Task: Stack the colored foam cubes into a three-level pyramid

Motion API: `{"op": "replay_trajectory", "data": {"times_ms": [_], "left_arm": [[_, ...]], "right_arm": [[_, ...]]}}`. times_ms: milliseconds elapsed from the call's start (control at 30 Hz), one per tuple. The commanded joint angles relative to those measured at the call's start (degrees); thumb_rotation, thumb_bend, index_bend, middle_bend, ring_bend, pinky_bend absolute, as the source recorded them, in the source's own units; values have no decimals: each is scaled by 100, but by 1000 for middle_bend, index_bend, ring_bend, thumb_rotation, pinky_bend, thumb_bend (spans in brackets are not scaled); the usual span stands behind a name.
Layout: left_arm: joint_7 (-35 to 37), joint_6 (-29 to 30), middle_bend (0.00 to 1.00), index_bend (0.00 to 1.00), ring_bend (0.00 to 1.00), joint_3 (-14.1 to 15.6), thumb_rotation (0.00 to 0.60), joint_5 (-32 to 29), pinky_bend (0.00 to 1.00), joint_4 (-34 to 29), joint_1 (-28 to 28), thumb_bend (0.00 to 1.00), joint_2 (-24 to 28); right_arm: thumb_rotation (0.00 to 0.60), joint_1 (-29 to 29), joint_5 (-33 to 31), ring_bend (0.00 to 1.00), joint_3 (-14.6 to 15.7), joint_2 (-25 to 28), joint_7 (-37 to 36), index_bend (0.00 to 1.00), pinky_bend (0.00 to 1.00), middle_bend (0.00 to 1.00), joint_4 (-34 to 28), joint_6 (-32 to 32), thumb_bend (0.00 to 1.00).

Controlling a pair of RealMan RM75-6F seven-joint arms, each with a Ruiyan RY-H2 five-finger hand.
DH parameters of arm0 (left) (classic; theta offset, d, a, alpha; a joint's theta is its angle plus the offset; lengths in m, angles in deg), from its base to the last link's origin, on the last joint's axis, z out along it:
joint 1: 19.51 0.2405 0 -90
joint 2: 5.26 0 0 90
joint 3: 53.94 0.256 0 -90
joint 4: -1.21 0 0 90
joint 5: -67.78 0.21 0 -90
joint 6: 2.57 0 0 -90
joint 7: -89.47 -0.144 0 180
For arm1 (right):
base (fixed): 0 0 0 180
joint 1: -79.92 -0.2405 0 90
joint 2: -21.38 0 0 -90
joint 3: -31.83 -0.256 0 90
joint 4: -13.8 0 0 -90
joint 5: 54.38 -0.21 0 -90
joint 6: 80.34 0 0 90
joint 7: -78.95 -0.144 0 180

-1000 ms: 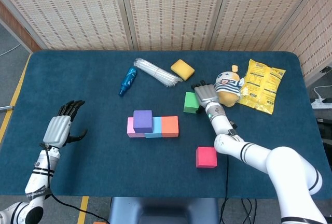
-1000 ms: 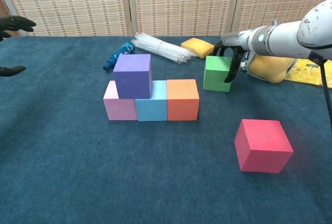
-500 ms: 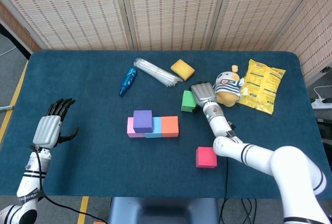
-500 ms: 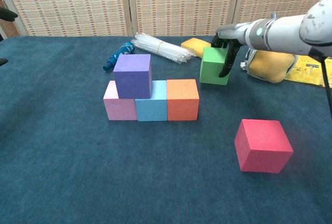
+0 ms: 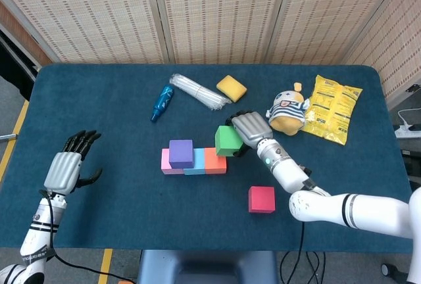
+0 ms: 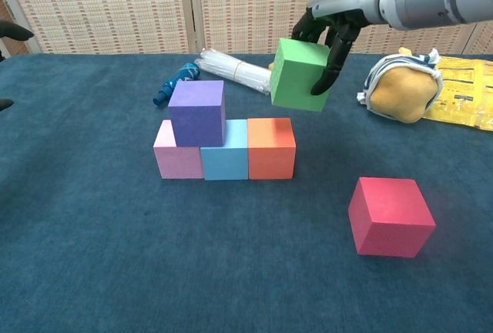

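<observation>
From the head view, the right robot hand (image 5: 248, 128) grips the green cube (image 5: 228, 140) from above, held clear of the table (image 5: 118, 100) just beside the orange cube (image 5: 215, 159), likely bound for the second level next to the purple cube (image 5: 181, 152). The left robot hand (image 5: 66, 165) hangs idle with fingers spread, holding nothing.

In the chest view, the green cube (image 6: 300, 74) floats tilted above the orange cube (image 6: 271, 147); the red cube (image 6: 390, 216) waits apart, probably for the top.
</observation>
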Motion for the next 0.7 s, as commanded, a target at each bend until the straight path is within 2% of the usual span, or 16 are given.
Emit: {"op": "replay_trajectory", "data": {"times_ms": [33, 400, 700], "left_arm": [[16, -1, 90, 132, 13, 31, 600, 64, 104, -9, 30, 333, -2], [450, 17, 89, 131, 8, 86, 600, 163, 103, 181, 194, 331, -38], [728, 47, 88, 128, 5, 85, 600, 275, 103, 329, 282, 332, -84]], "right_arm": [[600, -262, -311, 277, 59, -81, 222, 591, 327, 380, -121, -106, 238], [600, -1051, -1419, 277, 221, -592, 957, 591, 327, 380, -57, -509, 238], [600, -1369, -1907, 277, 288, -939, 1332, 588, 327, 380, 86, -786, 238]]}}
